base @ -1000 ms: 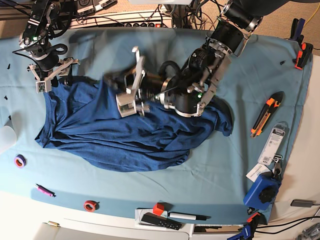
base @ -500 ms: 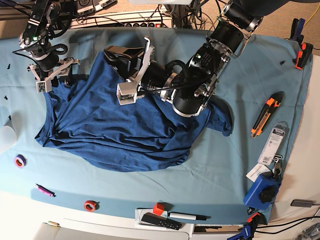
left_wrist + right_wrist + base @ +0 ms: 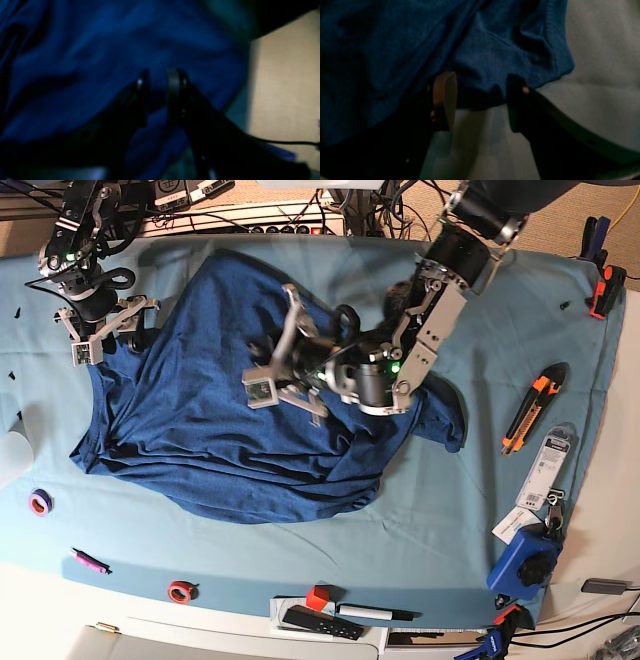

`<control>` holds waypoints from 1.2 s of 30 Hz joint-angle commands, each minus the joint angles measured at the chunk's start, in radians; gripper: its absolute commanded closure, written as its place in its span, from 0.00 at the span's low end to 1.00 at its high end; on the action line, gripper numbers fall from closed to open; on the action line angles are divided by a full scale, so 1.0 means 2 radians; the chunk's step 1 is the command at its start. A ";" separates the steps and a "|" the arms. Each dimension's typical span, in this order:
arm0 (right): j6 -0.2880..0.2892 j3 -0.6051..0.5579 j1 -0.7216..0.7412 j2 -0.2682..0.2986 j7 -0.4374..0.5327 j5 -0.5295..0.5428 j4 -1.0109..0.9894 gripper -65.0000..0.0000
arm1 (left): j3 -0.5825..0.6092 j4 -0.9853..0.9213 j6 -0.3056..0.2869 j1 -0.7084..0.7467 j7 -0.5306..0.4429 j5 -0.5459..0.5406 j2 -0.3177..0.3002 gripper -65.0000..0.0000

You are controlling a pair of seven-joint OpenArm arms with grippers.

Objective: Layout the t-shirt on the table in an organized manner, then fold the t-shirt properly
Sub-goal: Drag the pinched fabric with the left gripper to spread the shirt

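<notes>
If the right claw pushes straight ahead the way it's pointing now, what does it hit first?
Most likely the t-shirt. In the right wrist view, the right claw stands open with a bunched hem edge of the shirt right at its fingertips, over the table. Depth is unclear; it may already touch the fabric.

The left wrist view is dark and soft, so the left gripper shows only as two black shapes with a narrow gap; whether cloth sits in that gap can't be made out. From the base view, the left arm covers part of the t-shirt toward three o'clock. In the right wrist view the t-shirt runs off the frame at twelve and nine o'clock.
</notes>
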 commanded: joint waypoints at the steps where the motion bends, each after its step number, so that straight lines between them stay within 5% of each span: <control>1: -0.001 0.004 0.003 0.007 0.009 0.005 0.008 0.52 | -0.002 0.009 0.001 -0.013 -0.009 -0.006 -0.010 0.80; 3: -0.001 0.004 0.003 0.007 0.010 0.005 0.008 0.52 | -0.001 0.009 -0.001 -0.016 0.000 -0.026 -0.035 0.79; 8: -0.001 0.004 0.003 0.007 0.013 0.005 0.008 0.52 | -0.001 0.009 -0.008 -0.007 0.044 -0.134 -0.103 0.55; 12: -0.001 0.004 0.003 0.007 0.015 0.005 0.008 0.52 | -0.001 0.009 -0.008 0.010 0.040 -0.169 -0.138 0.52; 16: -0.001 0.004 0.004 0.007 0.015 0.005 0.008 0.52 | -0.001 0.009 -0.008 0.030 0.015 -0.153 -0.144 0.52; 24: -0.001 0.004 0.016 0.007 0.013 0.005 0.008 0.52 | -0.001 0.009 -0.008 0.053 -0.076 -0.029 -0.143 0.52; 36: -0.001 0.004 0.019 0.007 0.013 0.005 0.008 0.52 | 0.005 0.008 -0.008 0.054 -0.106 0.023 -0.137 0.57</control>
